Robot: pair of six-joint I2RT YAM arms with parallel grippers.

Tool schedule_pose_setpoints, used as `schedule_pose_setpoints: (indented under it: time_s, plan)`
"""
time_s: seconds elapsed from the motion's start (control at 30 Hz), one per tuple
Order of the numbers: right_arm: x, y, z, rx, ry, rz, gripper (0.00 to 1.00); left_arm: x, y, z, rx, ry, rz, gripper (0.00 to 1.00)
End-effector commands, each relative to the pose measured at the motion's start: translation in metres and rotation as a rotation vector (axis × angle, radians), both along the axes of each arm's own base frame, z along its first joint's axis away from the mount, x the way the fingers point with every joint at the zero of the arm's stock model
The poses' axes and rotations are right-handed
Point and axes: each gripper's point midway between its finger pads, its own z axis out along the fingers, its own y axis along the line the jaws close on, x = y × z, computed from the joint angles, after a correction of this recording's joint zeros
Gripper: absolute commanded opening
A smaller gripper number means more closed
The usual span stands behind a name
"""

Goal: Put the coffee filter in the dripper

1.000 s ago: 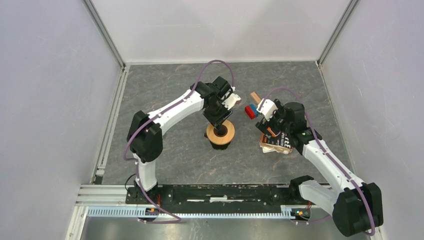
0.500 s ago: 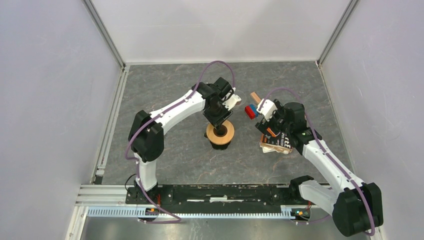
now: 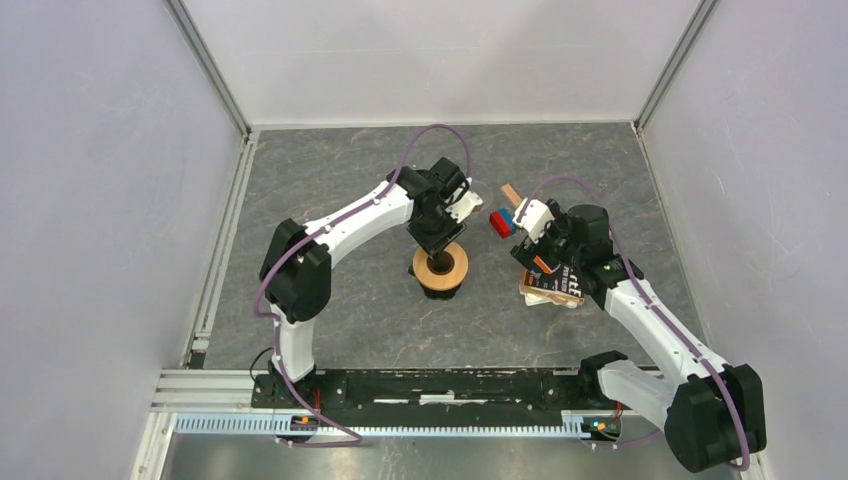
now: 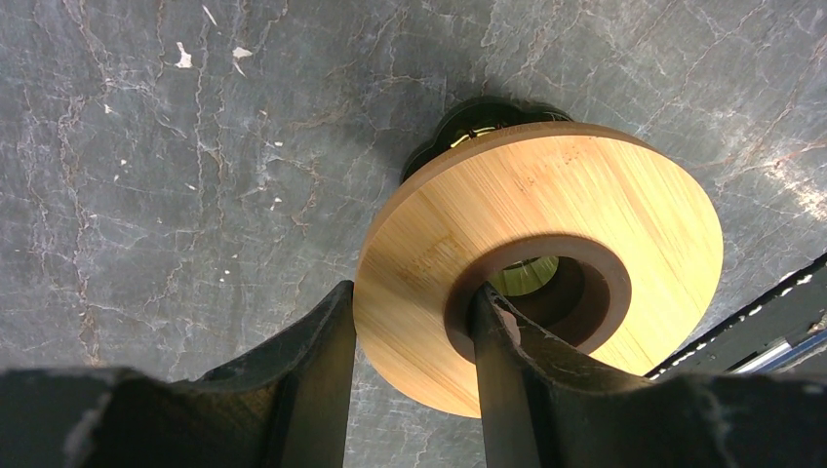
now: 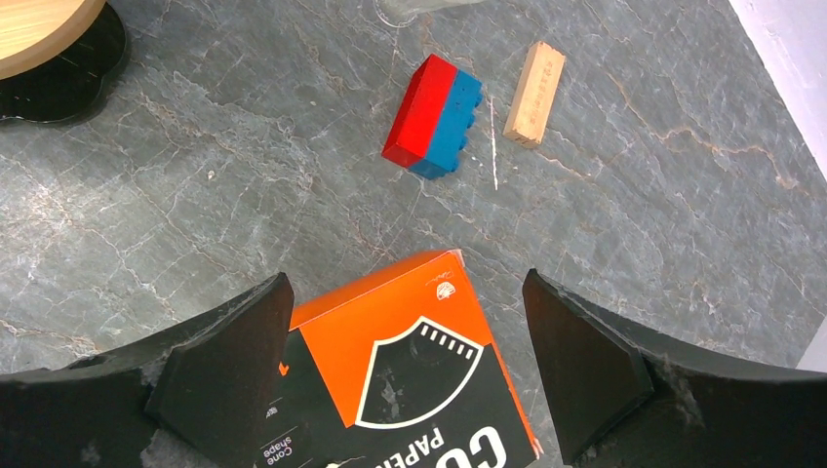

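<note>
We see the left gripper [image 4: 412,297] clamped on the dripper [image 4: 605,205]. One finger is on the outer edge of its wooden ring and the other finger is inside the centre hole, so the ring's wall sits btw. them and both seem to touch it. The dripper is approx. in the middle of the desk [image 3: 340,170]. Its ring is on top of a dark round cup [image 3: 440,287], and only a small part of this cup shows under the wood in the left wrist view. Through the hole we see sth. yellow-green, but we cannot tell what it is.

The right gripper [image 5: 405,283] has its fingers spread wide apart w/ nothing held. It hangs over an orange and black box [image 5: 390,390] that has "Cone shape" and "PAPER" printed on it. We cannot tell if the fingers touch the box.

Beyond the box lie a red and blue block [image 5: 434,117] and, just beside it, a small wooden block [image 5: 534,93]; they are apart. A clear glass piece [image 5: 419,8] is at the top edge of the right wrist view, mostly cut off.
</note>
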Motion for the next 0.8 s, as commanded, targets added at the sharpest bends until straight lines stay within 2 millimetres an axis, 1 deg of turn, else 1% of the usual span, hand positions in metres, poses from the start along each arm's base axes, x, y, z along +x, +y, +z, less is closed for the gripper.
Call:
schedule_pose_setpoints:
  time_s: [0.0,0.13,0.33,0.53,0.67,0.77]
  plan:
    - [0.004,0.002,0.004,0.014,-0.016,0.003,0.96,0.001,-0.004,0.007,-0.023,-0.025,-0.008,0.27]
    - [0.007,0.003,0.009,0.033,-0.020,-0.015,0.96,0.003,-0.004,0.010,-0.023,-0.036,-0.010,0.33]
    - [0.018,0.006,0.022,0.056,-0.027,-0.038,0.96,0.010,-0.002,0.025,-0.025,-0.092,-0.004,0.46]
    - [0.038,0.008,0.042,0.077,-0.056,-0.083,0.96,0.013,-0.002,0.041,-0.046,-0.131,0.000,0.68]
    - [0.047,0.013,0.049,0.100,-0.058,-0.091,0.96,0.010,-0.002,0.048,-0.068,-0.133,-0.007,0.78]
    - [0.060,0.013,0.054,0.139,-0.079,-0.144,0.96,0.005,-0.004,0.058,-0.103,-0.135,-0.016,0.82]
